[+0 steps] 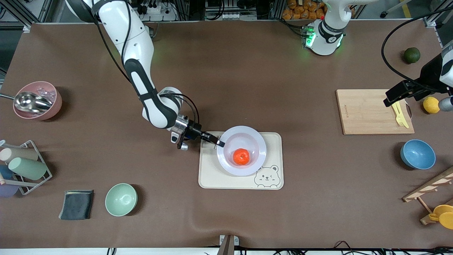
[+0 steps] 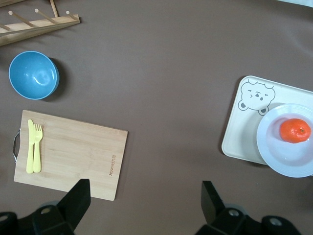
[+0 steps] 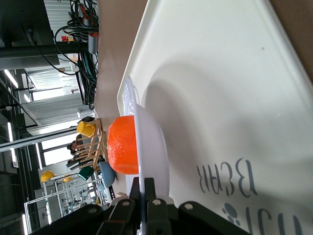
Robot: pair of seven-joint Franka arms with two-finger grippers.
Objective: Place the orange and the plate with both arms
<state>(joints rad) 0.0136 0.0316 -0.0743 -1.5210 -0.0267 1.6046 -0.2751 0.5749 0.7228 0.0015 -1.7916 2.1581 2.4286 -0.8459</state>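
Orange [image 1: 241, 156] on plate [image 1: 258, 141], rim pinched by right gripper [image 1: 220, 143]; "BEAR" tray [image 1: 272, 138] beneath; left gripper [image 2: 144, 200] agape.

Red-orange orange [image 1: 241, 156] on pale lavender-white plate [image 1: 258, 141]; cream tray [image 1: 212, 177] printed with bear outline; blue bowl [image 1: 418, 154]; green bowl [image 1: 121, 199].

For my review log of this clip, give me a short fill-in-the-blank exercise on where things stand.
1. The orange lies in the ____.
2. The plate is held just above the cream ____ tray.
3. The right pincer is shut on the plate's ____.
4. The left pincer, open, hangs over the table beside the wooden ____.

Missing words: plate; bear; rim; cutting board
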